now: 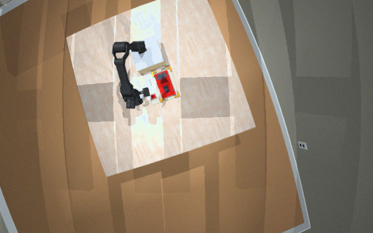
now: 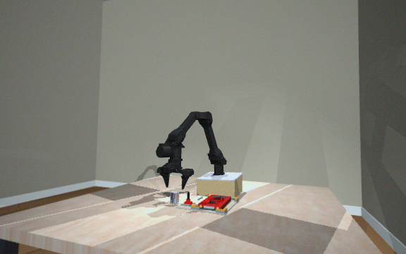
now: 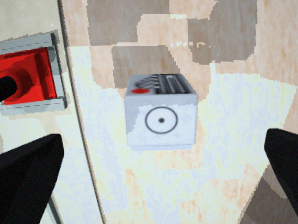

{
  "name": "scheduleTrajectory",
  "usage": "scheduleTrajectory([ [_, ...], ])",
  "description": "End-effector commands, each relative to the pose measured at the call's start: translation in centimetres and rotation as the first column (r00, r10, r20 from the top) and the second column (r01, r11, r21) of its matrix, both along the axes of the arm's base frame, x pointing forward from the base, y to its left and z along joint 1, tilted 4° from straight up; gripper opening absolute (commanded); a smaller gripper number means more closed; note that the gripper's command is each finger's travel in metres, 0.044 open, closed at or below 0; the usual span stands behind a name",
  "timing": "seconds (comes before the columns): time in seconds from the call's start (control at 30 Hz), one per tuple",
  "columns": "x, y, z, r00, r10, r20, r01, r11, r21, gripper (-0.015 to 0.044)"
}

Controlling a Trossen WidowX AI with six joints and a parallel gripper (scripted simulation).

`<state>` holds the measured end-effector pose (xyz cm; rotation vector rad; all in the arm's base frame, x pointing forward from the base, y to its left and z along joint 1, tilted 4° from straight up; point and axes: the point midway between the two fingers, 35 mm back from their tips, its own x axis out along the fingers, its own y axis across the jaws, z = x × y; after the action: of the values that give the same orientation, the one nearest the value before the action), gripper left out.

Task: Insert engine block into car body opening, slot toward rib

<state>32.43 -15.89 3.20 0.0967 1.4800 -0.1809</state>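
Note:
The engine block (image 2: 174, 197) (image 3: 161, 120) is a small grey-white block with a ringed dot on one face and black stripes and a red dot on another. It stands on the table just outside the board, left of it in the exterior view. The car body (image 1: 172, 88) (image 2: 206, 202) is red and lies in the yellow-cornered holder on the board. Its opening is too small to make out clearly. My gripper (image 2: 175, 188) (image 3: 165, 141) is open and empty above the block, one finger to each side. The block touches neither finger.
A small red piece (image 1: 153, 96) (image 2: 188, 202) (image 3: 37, 75) with an upright black post sits in a grey frame on the board, between block and car body. The pale board (image 1: 155, 105) borders the arm's box-shaped base (image 1: 151, 53) (image 2: 214, 186).

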Motion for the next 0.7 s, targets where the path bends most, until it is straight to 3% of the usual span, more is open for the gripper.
scheduleTrajectory([
  [0.0, 0.1, 0.0, -0.6, 1.000, 0.003, 0.001, -0.003, 1.000, 0.004, 0.0440],
  [0.67, 0.4, -0.2, -3.8, 1.000, 0.001, 0.001, -0.001, 1.000, 0.005, 0.0440],
])
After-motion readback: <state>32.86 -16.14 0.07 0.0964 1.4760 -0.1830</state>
